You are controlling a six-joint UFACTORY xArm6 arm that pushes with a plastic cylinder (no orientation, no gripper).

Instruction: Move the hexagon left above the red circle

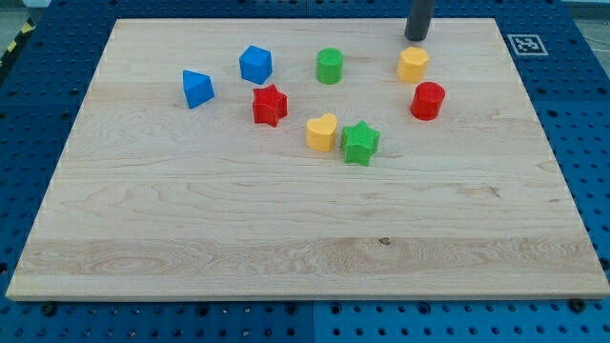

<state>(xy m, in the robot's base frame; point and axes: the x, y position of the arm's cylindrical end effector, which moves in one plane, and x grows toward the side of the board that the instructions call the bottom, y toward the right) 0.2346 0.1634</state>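
Note:
The yellow hexagon (413, 65) sits near the view's top right, just above and slightly left of the red circle (427, 100). The two blocks are close but apart. My tip (416, 37) is at the board's top edge, just beyond the yellow hexagon with a small gap between them. The rod runs up out of the view's top.
On the wooden board (191, 238) are also a green circle (330, 66), a blue block (255, 65), a blue triangle (197, 89), a red star (270, 105), a yellow heart (322, 132) and a green star (360, 143). A marker tag (525, 43) lies off the top right corner.

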